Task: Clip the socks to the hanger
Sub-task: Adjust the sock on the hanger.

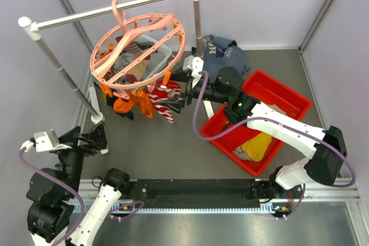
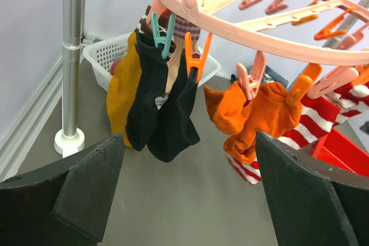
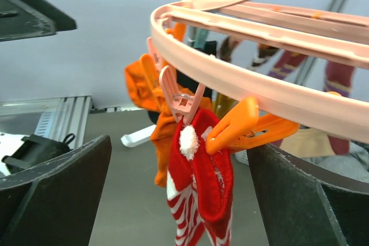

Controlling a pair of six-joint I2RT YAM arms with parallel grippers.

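Under the right rim of the hanger (image 3: pixel 202 64), hung on the rail (image 1: pixel 115 7), a red-and-white striped sock (image 3: pixel 199 200) dangles from a pink peg (image 3: pixel 181 99), with an orange peg (image 3: pixel 236 125) also clipped just beside it. Around the sock the right hand (image 1: pixel 183 92) has its fingers spread, gripping nothing. The sock looks clipped, so back straight out without snagging the cuff, then fetch another from the red bin (image 1: pixel 288 93). At the worktop's left, the left hand (image 1: pixel 97 135) hovers spread and empty
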